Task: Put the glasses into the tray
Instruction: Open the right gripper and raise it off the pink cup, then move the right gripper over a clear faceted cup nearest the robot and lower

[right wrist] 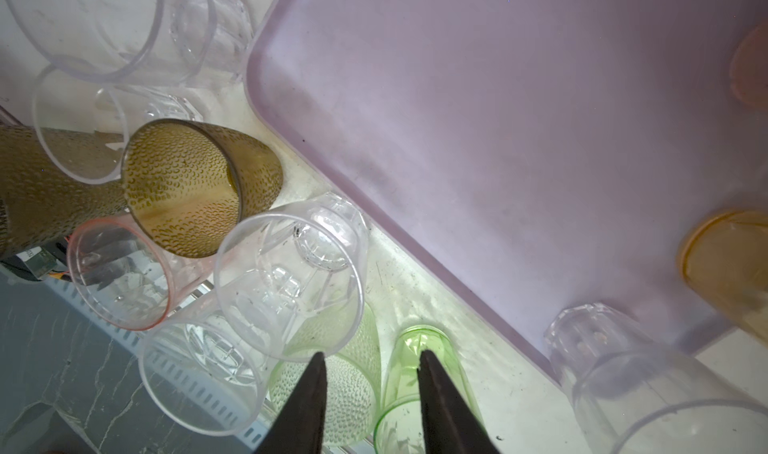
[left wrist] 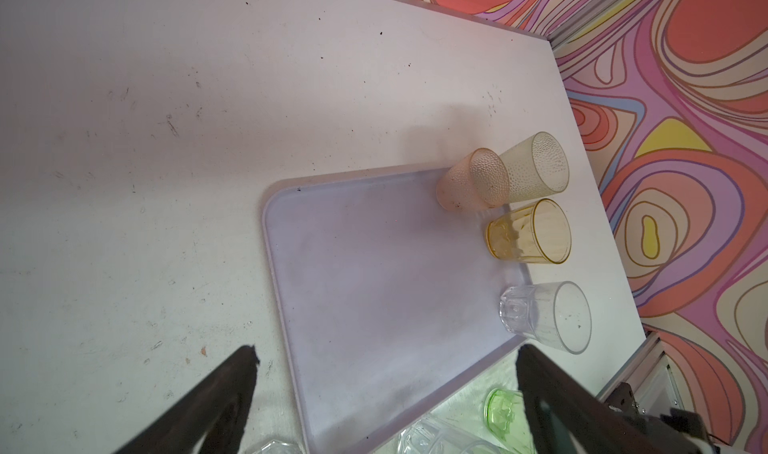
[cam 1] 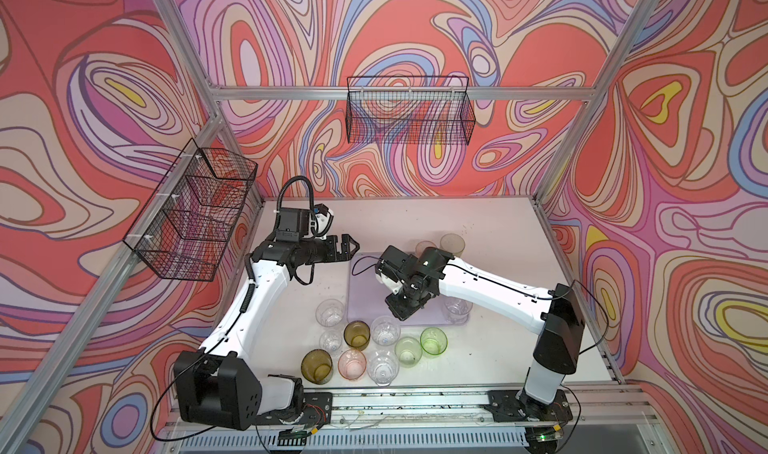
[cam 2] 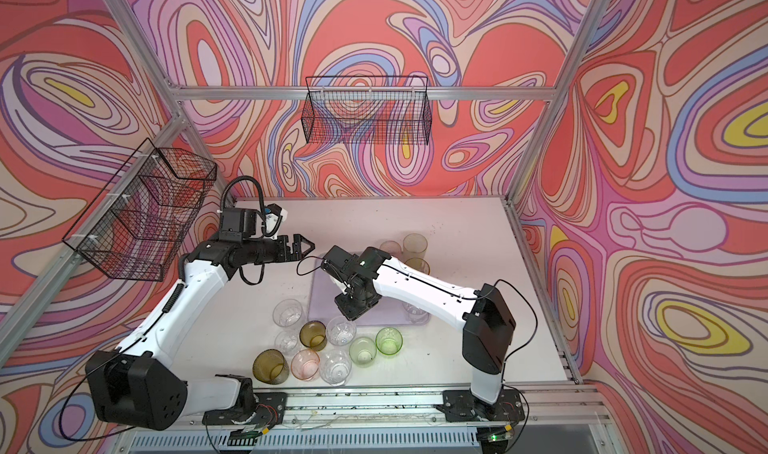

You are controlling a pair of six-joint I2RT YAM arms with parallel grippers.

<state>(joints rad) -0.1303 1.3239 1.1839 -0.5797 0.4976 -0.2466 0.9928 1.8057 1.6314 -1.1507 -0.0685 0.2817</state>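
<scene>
The lilac tray (cam 1: 365, 298) (left wrist: 374, 264) lies mid-table. On its right side stand a clear glass (cam 1: 456, 309), a yellow glass (left wrist: 528, 233), a pink textured glass (left wrist: 473, 181) and a taller pale glass (left wrist: 536, 165). Several more glasses cluster on the table in front of the tray, among them an olive glass (cam 1: 356, 334), a pale green glass (cam 1: 408, 351) and a bright green glass (cam 1: 433, 341). My left gripper (cam 1: 351, 247) (left wrist: 386, 352) hovers open and empty at the tray's far left corner. My right gripper (right wrist: 372, 358) points down over the two green glasses, open, nothing between its fingers.
Two black wire baskets hang on the walls, one at the left (cam 1: 191, 210) and one at the back (cam 1: 409, 111). An aluminium rail (cam 1: 415, 406) runs along the table's front edge just in front of the glass cluster.
</scene>
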